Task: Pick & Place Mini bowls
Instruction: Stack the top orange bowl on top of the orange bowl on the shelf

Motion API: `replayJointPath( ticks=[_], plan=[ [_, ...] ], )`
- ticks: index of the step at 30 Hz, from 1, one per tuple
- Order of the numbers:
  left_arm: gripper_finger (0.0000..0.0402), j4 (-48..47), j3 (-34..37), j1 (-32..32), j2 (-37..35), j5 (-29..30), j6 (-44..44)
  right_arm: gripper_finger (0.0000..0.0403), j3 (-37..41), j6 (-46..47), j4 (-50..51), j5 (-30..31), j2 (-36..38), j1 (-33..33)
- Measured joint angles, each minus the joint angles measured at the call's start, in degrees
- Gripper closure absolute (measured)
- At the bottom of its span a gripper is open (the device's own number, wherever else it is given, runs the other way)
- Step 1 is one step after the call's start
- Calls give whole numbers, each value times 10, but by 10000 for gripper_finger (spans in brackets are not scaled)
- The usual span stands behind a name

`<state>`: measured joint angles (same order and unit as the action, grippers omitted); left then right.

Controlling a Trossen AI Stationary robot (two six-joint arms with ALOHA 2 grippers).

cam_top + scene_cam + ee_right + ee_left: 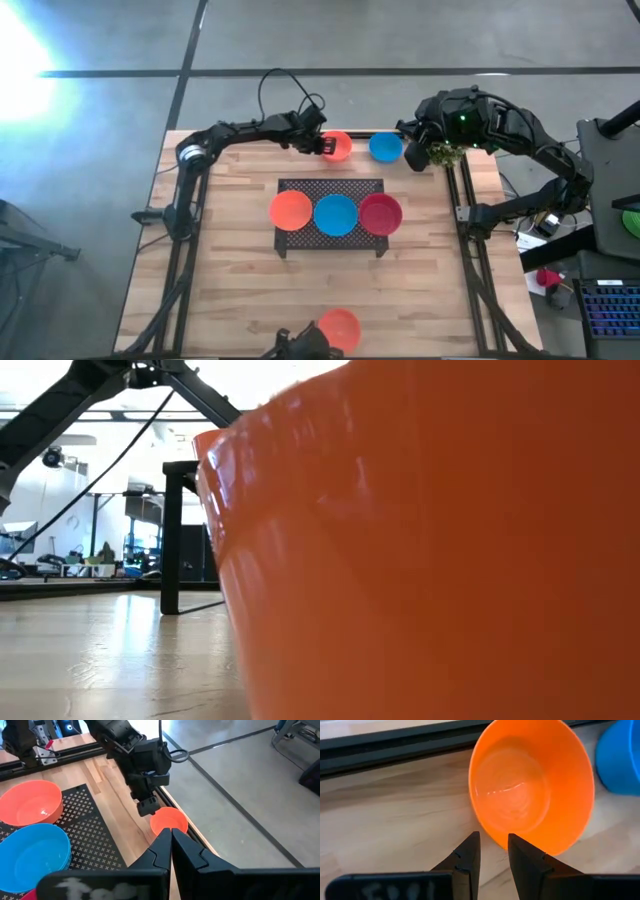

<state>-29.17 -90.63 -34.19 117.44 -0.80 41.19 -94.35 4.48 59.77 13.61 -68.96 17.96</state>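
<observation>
Mini bowls sit about the bench (230, 300): far left, the left pincer (322, 146), fingers slightly parted and holding nothing, points at an orange bowl (338, 146), likely lining up a grasp. Right of it, a blue bowl (385, 147) lies beside the right pincer (412, 157), closed and empty, apparently waiting.

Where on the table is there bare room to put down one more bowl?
Bare wood lies left of the mesh rack and between the rack and the near orange bowl. The far edge is crowded: orange bowl, blue bowl, plant, both grippers. Three bowls occupy the rack.
</observation>
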Motion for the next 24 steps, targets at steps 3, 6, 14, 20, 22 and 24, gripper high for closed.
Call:
replayJointPath(
  ticks=[3,6,14,20,22,24],
  plan=[
    [309,11,0,-2,8,-12,0,394,0,-2,0,0,0,0],
    [309,23,0,-4,15,-20,6,394,0,-3,0,0,0,0],
    [309,29,0,-9,31,-27,23,394,0,-6,0,0,0,0],
    [309,45,0,-12,31,-6,22,394,0,-6,0,0,0,0],
    [310,44,0,-12,31,-5,20,394,0,-6,0,0,0,0],
    [310,37,0,-12,31,-7,12,394,0,-7,0,0,0,0]
  ],
)
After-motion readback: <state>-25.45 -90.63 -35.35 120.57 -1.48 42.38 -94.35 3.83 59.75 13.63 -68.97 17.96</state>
